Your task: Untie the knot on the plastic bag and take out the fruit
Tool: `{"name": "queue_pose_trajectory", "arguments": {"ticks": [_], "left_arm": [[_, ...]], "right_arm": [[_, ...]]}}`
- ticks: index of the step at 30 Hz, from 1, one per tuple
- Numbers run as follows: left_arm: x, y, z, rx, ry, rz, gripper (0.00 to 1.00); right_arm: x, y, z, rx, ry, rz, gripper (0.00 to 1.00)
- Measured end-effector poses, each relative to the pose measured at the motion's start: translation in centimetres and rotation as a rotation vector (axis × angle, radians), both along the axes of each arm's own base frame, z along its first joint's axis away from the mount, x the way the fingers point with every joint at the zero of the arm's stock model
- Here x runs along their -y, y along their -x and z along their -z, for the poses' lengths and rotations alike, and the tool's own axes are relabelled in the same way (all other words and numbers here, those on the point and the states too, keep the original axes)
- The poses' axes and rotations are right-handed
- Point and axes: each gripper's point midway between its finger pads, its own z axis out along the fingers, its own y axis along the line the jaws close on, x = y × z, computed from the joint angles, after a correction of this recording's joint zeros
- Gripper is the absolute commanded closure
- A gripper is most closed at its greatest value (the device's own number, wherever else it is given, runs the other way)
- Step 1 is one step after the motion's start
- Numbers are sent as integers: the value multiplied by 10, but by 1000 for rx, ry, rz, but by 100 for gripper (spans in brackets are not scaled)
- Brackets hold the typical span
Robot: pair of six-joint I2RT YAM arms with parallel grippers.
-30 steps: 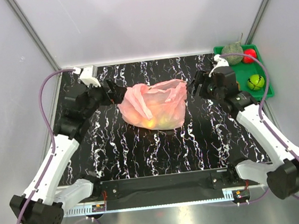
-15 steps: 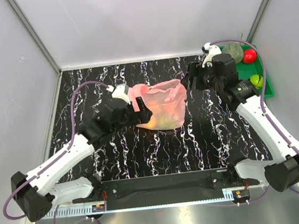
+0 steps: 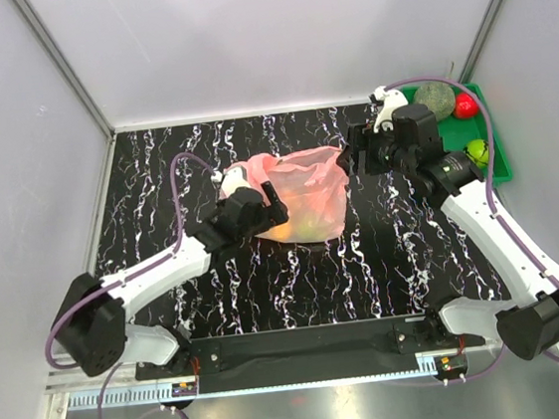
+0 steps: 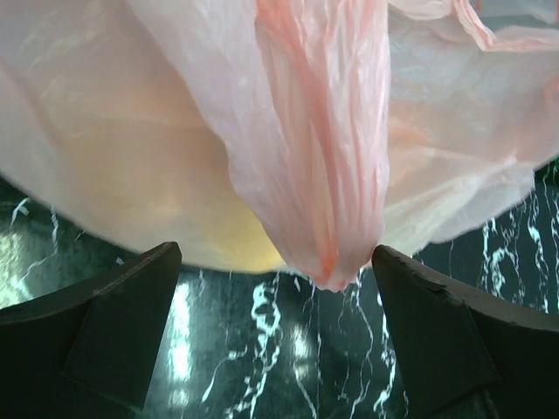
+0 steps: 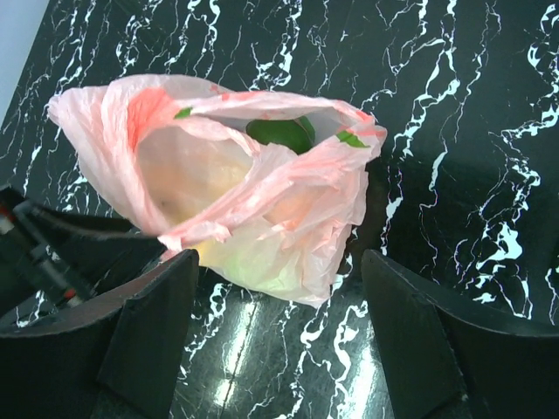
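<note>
Left gripper point(image 4: 275, 258), jaws apart, straddles a hanging fold on the left side of the crinkly translucent pink plastic bag point(image 3: 303, 197); right gripper point(image 3: 355, 157), fingers spread too, hangs just right of it.

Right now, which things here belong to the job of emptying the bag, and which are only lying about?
Belong to the job: the plastic bag, the fruit seen through it, the left gripper, the right gripper.
Lying about: the melon, the red fruit, the green tray under them.
</note>
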Motion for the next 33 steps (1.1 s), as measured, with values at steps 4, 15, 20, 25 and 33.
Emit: {"name": "queue_pose_trajectory", "arguments": {"ticks": [4, 15, 20, 25, 33], "left_arm": [[12, -19, 0, 25, 52, -1, 2], [36, -16, -75, 259, 379, 127, 80], [30, -30, -109, 331, 542, 145, 97], [8, -39, -134, 363, 790, 84, 99], [-4, -26, -166, 308, 1191, 92, 100]], "right_arm": [[1, 2, 2, -5, 14, -8, 17], [-3, 5, 1, 8, 23, -47, 21], [-16, 2, 9, -14, 10, -110, 37], [-39, -8, 20, -62, -10, -207, 54], [-70, -38, -8, -16, -66, -296, 66]]}}
